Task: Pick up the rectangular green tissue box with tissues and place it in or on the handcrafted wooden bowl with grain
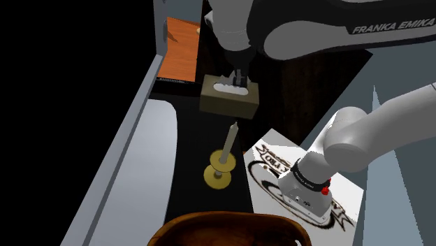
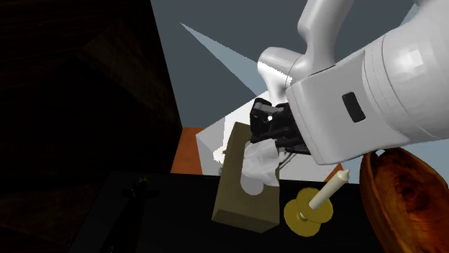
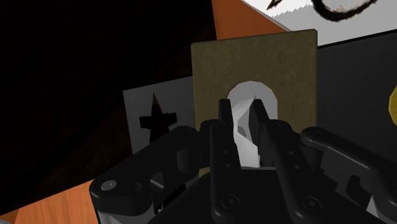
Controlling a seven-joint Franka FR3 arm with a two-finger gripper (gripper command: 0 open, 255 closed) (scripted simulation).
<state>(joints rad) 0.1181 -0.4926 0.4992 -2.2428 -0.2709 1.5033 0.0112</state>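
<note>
The tissue box (image 1: 229, 101) is olive-brown with white tissue (image 1: 232, 88) poking out of its top opening. It stands at the far end of a dark tabletop (image 1: 202, 150). My gripper (image 1: 239, 78) comes down from above onto its middle. In the wrist view the two fingers (image 3: 226, 127) stand close together, clasping the white tissue (image 3: 245, 124) over the box's (image 3: 254, 63) oval opening. The second exterior view has the gripper (image 2: 268, 140) right over the crumpled tissue (image 2: 259, 167) and box (image 2: 245, 201). Whether the box has left the surface I cannot tell. The brown wooden bowl (image 1: 230, 230) (image 2: 403, 194) lies at the near end.
A pale candle in a brass holder (image 1: 222, 159) (image 2: 313, 205) stands between box and bowl. My printed white stand (image 1: 279, 164) borders the dark tabletop. An orange wooden surface (image 1: 183, 49) lies beyond the box. A black area spreads on the shoulder view's left.
</note>
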